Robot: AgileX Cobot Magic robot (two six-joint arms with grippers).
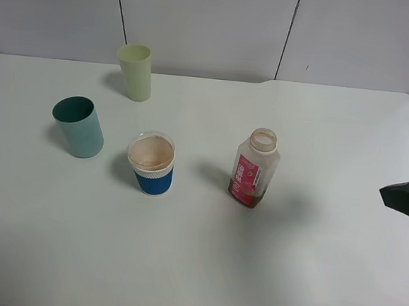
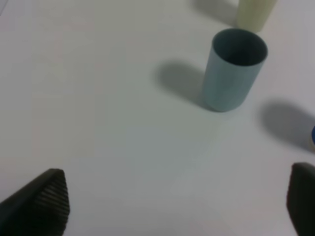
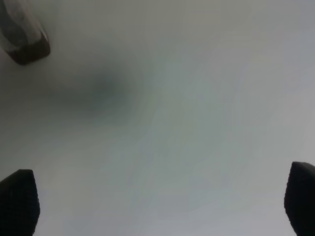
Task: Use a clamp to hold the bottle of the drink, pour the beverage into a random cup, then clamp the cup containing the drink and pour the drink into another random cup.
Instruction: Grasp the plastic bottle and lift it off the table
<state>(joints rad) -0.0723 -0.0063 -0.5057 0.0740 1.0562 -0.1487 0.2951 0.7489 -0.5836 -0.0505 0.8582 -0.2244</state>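
A bottle [image 1: 254, 169] is shown upright on a white table [image 1: 322, 276], beside a blue-sleeved cup [image 1: 151, 163]. The left gripper [image 2: 175, 199] and right gripper [image 3: 160, 196] are spread wide, nothing grasped.

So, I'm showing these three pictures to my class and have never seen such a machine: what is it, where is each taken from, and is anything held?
It is a robot with two arms, each ending in a pinching tool. One picture looks down from a high camera; the other two come from cameras on the wrists. On the white table stand a bottle with a little brown drink, a blue-sleeved cup, a teal tumbler and a pale green tumbler. The left tool and right tool are both open, holding nothing.
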